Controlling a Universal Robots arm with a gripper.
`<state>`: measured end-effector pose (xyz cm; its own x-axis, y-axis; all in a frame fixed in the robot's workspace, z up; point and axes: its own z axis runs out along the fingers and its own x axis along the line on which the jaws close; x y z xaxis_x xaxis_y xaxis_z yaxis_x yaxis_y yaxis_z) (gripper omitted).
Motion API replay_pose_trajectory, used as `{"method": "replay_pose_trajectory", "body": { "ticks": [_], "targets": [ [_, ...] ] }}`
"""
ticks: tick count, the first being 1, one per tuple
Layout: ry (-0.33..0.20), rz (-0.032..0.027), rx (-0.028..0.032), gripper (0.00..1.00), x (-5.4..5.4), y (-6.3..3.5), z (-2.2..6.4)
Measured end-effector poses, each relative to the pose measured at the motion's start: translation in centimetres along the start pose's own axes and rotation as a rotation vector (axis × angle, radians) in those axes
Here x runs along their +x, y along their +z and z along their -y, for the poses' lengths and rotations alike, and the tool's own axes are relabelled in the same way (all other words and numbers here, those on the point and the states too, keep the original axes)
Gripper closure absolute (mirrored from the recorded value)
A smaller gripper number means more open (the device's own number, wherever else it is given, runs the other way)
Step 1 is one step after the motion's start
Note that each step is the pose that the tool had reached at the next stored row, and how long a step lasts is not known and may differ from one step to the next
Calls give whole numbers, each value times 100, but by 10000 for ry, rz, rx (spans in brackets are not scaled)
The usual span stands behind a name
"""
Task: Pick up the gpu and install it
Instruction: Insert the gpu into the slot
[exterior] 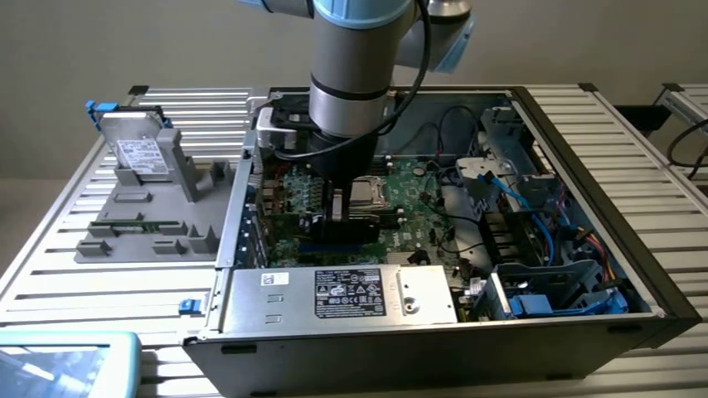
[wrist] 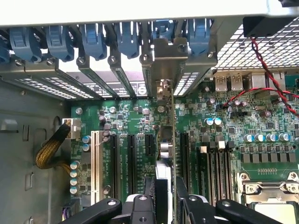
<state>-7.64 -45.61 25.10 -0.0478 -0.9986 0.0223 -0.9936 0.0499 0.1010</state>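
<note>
The gpu (wrist: 164, 147) stands edge-on over the large green motherboard (wrist: 219, 140), in line with the black expansion slots (wrist: 131, 161). Its silver end bracket (wrist: 163, 56) sits against the row of rear slot openings. My gripper (wrist: 166, 196) is shut on the card's near end, one black finger (wrist: 150, 198) on each side. In the exterior view the gripper (exterior: 348, 217) reaches down into the open computer case (exterior: 652, 282), and the card shows as a dark slab (exterior: 356, 229) under it. Whether the card is seated in a slot I cannot tell.
Blue retaining clips (wrist: 93, 39) line the case's rear wall. A yellow-sleeved cable (wrist: 51, 149) lies beside the board and a CPU socket (wrist: 268, 191) on its other side. The power supply (exterior: 343, 292) fronts the case. A grey hard drive (exterior: 142, 153) rests on a fixture at the exterior view's left.
</note>
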Motion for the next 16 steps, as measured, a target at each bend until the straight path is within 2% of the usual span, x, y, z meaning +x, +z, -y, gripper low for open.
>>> {"method": "replay_pose_trajectory", "body": {
  "ticks": [4, 6, 16],
  "targets": [
    [0, -5, 1, 72, -6, 1, 0],
    [4, -25, 1, 72, -14, 0, -1],
    [2, -29, 2, 72, -17, 0, 0]
  ]
}}
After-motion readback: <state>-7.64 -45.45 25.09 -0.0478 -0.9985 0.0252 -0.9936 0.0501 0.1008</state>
